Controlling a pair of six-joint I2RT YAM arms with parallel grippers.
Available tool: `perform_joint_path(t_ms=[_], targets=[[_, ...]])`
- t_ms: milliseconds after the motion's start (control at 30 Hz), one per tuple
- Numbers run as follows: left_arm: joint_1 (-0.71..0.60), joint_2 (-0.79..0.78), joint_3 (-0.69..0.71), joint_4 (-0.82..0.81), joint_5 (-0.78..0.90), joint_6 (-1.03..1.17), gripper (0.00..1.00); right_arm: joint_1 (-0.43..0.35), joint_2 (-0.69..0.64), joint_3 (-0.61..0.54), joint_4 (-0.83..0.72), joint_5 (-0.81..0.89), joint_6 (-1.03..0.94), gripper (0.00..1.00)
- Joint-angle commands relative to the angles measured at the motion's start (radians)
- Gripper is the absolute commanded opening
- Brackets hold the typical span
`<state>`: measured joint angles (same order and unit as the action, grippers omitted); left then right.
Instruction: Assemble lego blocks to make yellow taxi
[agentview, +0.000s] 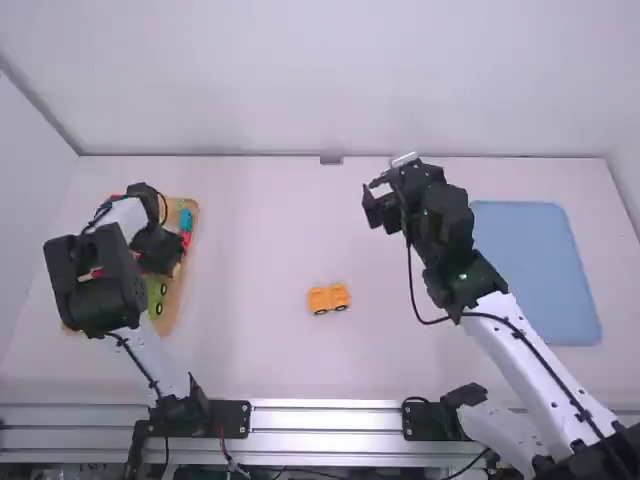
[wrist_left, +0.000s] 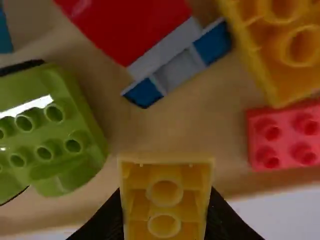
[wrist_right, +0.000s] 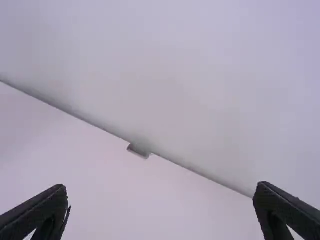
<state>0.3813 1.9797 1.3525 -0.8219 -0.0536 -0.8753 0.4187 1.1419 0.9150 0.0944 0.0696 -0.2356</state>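
Note:
Over the wooden tray at the left, my left gripper (agentview: 160, 250) hangs low. In the left wrist view, my left gripper (wrist_left: 166, 210) is shut on a yellow block (wrist_left: 166, 192) whose hollow side faces the camera. Orange-yellow wheeled car base (agentview: 328, 298) stands on the table near the middle. My right gripper (agentview: 376, 202) is above the table's far right-centre; in the right wrist view my right gripper (wrist_right: 162, 207) is open with nothing between its fingers.
The wooden tray (agentview: 172, 313) holds a green wheeled base (wrist_left: 50, 130), a red block (wrist_left: 282, 135), another yellow block (wrist_left: 280, 45) and a red piece with blue and grey (wrist_left: 130, 30). A blue mat (agentview: 535, 270) lies at the right.

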Motion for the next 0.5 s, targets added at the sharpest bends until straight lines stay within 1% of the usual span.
perform_joint_path(t_ms=[0,67,100,200,267,300,333,433,467], targets=[[0.003,-0.072,0.047,-0.019,0.034,0.071,0.02,-0.001,-0.018,0.034,0.002,-0.055,0.003,0.99],[-0.008,-0.138,0.046,-0.019,0.034,0.098,0.02,-0.001,-0.010,0.034,0.004,-0.054,0.034,0.98],[-0.009,-0.143,0.045,-0.019,0.034,0.098,0.02,-0.001,-0.008,0.034,0.005,-0.055,0.040,0.99],[-0.034,-0.258,0.006,0.001,0.007,0.114,0.02,-0.011,0.007,0.034,0.005,-0.062,0.114,0.98],[-0.079,-0.356,-0.051,0.064,0.015,0.198,0.02,-0.024,0.032,0.034,0.014,-0.127,0.153,0.99],[-0.117,-0.425,-0.101,0.125,0.056,0.264,0.02,-0.035,0.053,0.034,0.028,-0.183,0.161,0.99],[-0.132,-0.452,-0.121,0.151,0.076,0.288,0.02,-0.040,0.064,0.034,0.036,-0.211,0.161,0.98],[-0.218,-0.600,-0.260,0.342,0.273,0.454,0.02,-0.074,0.130,0.034,0.093,-0.389,0.166,0.98],[-0.232,-0.621,-0.284,0.376,0.311,0.479,0.03,-0.080,0.143,0.034,0.108,-0.418,0.179,0.99]])
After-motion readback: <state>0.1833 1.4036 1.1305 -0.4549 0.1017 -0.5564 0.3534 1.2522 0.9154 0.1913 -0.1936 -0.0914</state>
